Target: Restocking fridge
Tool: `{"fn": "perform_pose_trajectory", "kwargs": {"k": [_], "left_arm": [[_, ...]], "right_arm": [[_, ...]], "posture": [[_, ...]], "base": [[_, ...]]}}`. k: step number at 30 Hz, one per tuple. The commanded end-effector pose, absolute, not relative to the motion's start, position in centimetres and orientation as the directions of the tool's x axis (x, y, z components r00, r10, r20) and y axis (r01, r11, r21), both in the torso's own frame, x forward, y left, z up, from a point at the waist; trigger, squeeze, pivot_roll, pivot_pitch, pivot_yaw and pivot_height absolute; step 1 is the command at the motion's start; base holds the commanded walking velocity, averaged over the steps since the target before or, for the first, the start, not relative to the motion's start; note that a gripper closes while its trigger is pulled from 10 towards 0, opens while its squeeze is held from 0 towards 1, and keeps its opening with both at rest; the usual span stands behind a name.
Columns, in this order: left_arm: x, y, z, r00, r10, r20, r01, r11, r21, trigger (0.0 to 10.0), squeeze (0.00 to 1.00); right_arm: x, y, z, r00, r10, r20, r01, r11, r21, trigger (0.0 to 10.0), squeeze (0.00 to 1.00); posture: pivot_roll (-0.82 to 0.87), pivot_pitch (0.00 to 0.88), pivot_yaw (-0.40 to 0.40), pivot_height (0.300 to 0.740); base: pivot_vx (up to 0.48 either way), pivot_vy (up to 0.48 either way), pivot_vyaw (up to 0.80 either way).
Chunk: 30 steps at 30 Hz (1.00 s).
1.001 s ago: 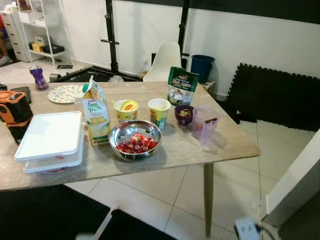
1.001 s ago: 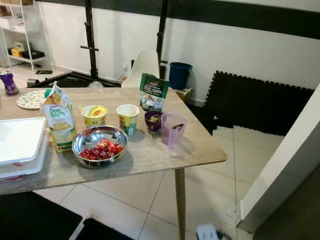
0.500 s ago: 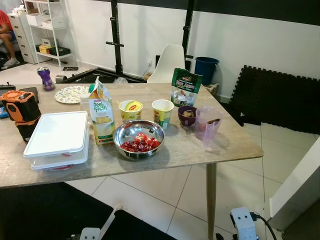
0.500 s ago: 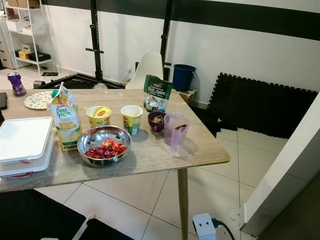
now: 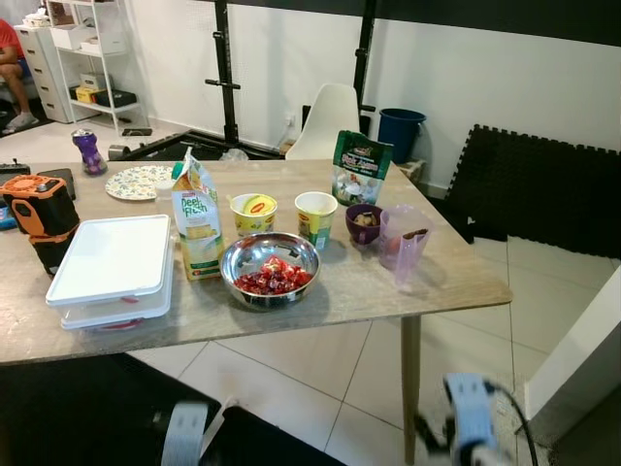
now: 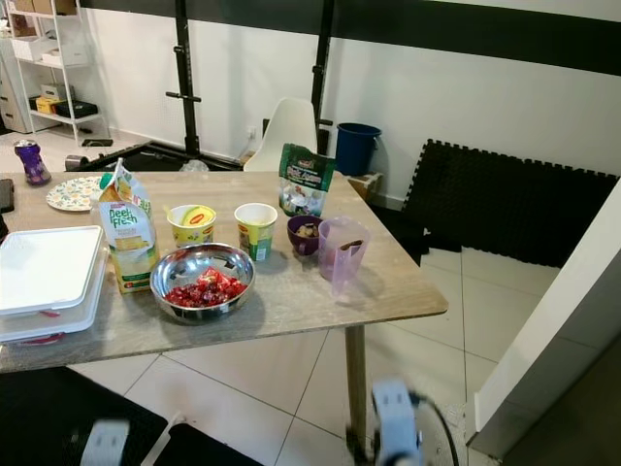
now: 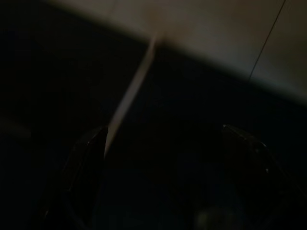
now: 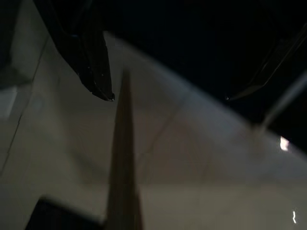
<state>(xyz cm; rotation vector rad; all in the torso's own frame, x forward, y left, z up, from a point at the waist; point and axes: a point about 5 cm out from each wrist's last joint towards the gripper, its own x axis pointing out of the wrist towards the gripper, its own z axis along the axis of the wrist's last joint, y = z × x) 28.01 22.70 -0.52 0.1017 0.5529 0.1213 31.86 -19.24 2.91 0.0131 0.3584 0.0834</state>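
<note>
1. A wooden worktop (image 5: 340,291) is seen from above, its right corner and one slim leg (image 5: 409,383) standing over pale floor tiles (image 5: 291,374).
2. Near the front edge a steel bowl of red fruit (image 5: 270,271) is set, with a juice carton (image 5: 196,216) just beside it and a white lidded container (image 5: 112,267) further left, close to the edge.
3. Behind the bowl, a yellow tub (image 5: 253,214), a paper cup (image 5: 314,217), a small purple bowl (image 5: 363,223) and a clear pink jug (image 5: 402,243) are lined up; a green pouch (image 5: 360,168) stands upright behind them.
4. An orange and black tool (image 5: 37,216) is seen at the left edge, a patterned plate (image 5: 136,182) towards the back.
5. Open tiled floor is left to the right of the worktop, bounded by a black foam mat (image 5: 534,189) against the wall.
6. The left gripper (image 7: 163,158) is held low over dark ground, jaws spread and empty.
7. The right gripper (image 8: 184,93) is shown over the tiles, jaws wide apart, nothing held.
</note>
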Motion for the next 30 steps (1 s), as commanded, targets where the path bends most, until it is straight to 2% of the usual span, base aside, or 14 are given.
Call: {"fn": "perform_pose_trajectory", "kwargs": {"k": [1,3,5,9,10,12,13,15,21,30], "left_arm": [[29.0,23.2,0.7,0.869,0.150,-0.472,-0.110,0.988,0.112,10.0,0.00],[29.5,23.2,1.2,0.879,0.149,-0.452,-0.114,0.988,0.103,10.0,0.00],[28.5,23.0,0.2,0.866,0.137,-0.481,-0.094,0.989,0.113,10.0,0.00],[23.4,23.2,-4.0,0.765,0.159,-0.624,-0.083,0.985,0.148,10.0,0.00],[23.4,23.2,-4.0,0.765,0.159,-0.624,-0.083,0.985,0.148,10.0,0.00],[20.4,23.4,-5.9,0.708,0.168,-0.686,-0.081,0.984,0.157,10.0,0.00],[20.4,23.4,-5.9,0.708,0.168,-0.686,-0.081,0.984,0.157,10.0,0.00],[18.3,23.5,-7.0,0.667,0.171,-0.725,-0.077,0.984,0.162,10.0,0.00],[18.0,23.4,-7.1,0.660,0.169,-0.732,-0.076,0.984,0.159,10.0,0.00],[20.5,23.0,-6.0,0.695,0.152,-0.703,-0.094,0.988,0.121,10.0,0.00]], "right_arm": [[32.2,-20.4,3.4,0.943,0.029,-0.332,-0.006,0.998,0.069,10.0,0.00],[32.5,-20.5,3.9,0.948,0.020,-0.318,0.006,0.997,0.081,10.0,0.00],[31.8,-20.4,3.0,0.937,0.022,-0.349,0.004,0.997,0.073,10.0,0.00],[28.2,-20.2,-0.8,0.878,0.037,-0.478,-0.022,0.999,0.038,10.0,0.00],[28.2,-20.2,-0.8,0.878,0.037,-0.478,-0.022,0.999,0.038,10.0,0.00],[25.9,-20.3,-2.7,0.841,0.042,-0.539,-0.033,0.999,0.027,10.0,0.00],[25.9,-20.3,-2.7,0.841,0.042,-0.539,-0.033,0.999,0.027,10.0,0.00],[24.1,-20.5,-4.0,0.813,0.043,-0.580,-0.037,0.999,0.022,10.0,0.00],[23.3,-20.8,-4.5,0.802,0.033,-0.596,-0.026,0.999,0.019,10.0,0.00],[24.5,-19.6,-4.0,0.814,0.044,-0.579,-0.034,0.999,0.029,10.0,0.00]], "posture": [[0.00,0.086,-0.060,0.740],[0.00,0.086,-0.060,0.740],[0.01,0.088,-0.057,0.740],[0.01,0.092,-0.054,0.740],[0.01,0.092,-0.054,0.740],[0.01,0.097,-0.053,0.740],[0.01,0.097,-0.053,0.740],[0.01,0.097,-0.052,0.740],[0.00,0.092,-0.050,0.740],[0.00,0.081,-0.046,0.740]], "base": [[0.000,0.000,0.00],[0.000,0.000,0.00],[0.000,0.000,0.00],[0.000,0.000,0.00],[0.000,0.000,0.00],[0.000,0.000,0.00],[0.000,0.000,0.00],[0.000,0.000,0.00],[0.000,0.000,0.00],[0.000,0.000,0.00]]}}
